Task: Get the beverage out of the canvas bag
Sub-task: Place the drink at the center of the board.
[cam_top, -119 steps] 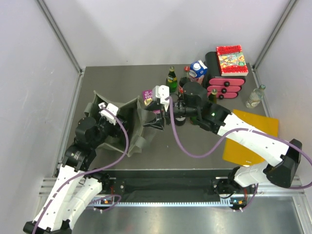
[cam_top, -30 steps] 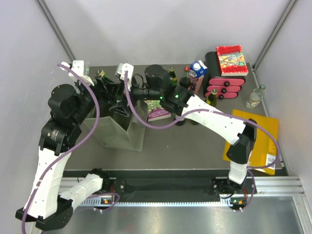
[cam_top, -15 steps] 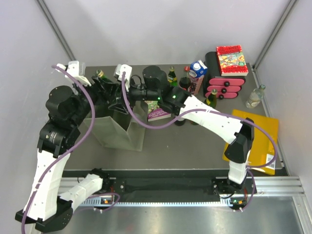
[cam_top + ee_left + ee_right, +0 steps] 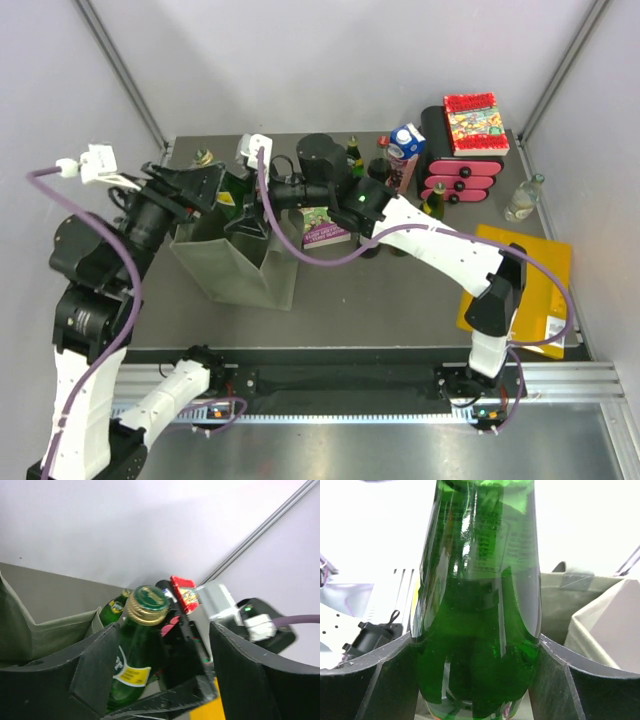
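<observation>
The beverage, a green glass bottle (image 4: 230,188) with a gold cap, is held in the air above the olive canvas bag (image 4: 240,270). My right gripper (image 4: 243,215) reaches in from the right and is shut on the bottle's body (image 4: 480,605), both fingers (image 4: 385,680) pressed against the glass. My left gripper (image 4: 203,186) is open above the bag's left rim. In the left wrist view the bottle (image 4: 142,630) stands between the spread fingers (image 4: 95,665) of that gripper (image 4: 164,627), close to the left one and far from the right one. Bag cloth (image 4: 45,635) (image 4: 590,610) shows beside the bottle.
A purple-and-green book (image 4: 322,228) lies right of the bag. Behind stand other green bottles (image 4: 352,155), a milk carton (image 4: 405,145) and a pink drawer box (image 4: 465,172) with a red book (image 4: 475,122) on top. A clear bottle (image 4: 523,197) and a yellow pad (image 4: 515,280) sit at right.
My left gripper has opened, and its arm has risen. My right gripper has moved left and closed on the bottle.
</observation>
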Robot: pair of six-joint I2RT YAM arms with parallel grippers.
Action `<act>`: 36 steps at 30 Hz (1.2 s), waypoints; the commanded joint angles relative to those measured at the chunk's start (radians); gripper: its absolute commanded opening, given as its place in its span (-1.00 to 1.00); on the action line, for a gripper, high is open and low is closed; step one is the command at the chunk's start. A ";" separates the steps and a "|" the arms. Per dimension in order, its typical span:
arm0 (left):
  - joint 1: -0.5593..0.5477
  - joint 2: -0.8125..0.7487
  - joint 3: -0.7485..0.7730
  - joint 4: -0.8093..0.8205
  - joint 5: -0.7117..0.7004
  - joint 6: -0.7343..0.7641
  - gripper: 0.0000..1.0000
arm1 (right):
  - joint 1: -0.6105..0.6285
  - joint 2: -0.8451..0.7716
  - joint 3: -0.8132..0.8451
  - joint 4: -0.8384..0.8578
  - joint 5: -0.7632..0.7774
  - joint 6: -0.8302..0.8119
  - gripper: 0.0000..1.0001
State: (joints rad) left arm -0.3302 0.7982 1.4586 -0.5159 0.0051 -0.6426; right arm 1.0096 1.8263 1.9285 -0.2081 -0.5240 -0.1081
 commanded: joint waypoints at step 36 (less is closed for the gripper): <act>-0.001 0.151 0.263 0.002 0.245 0.017 0.98 | -0.183 -0.389 -0.258 0.111 -0.159 0.170 -1.00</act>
State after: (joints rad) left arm -0.3302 0.8928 1.6913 -0.5785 0.1627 -0.6529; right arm 0.8646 1.5539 1.6695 -0.2554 -0.6422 0.0395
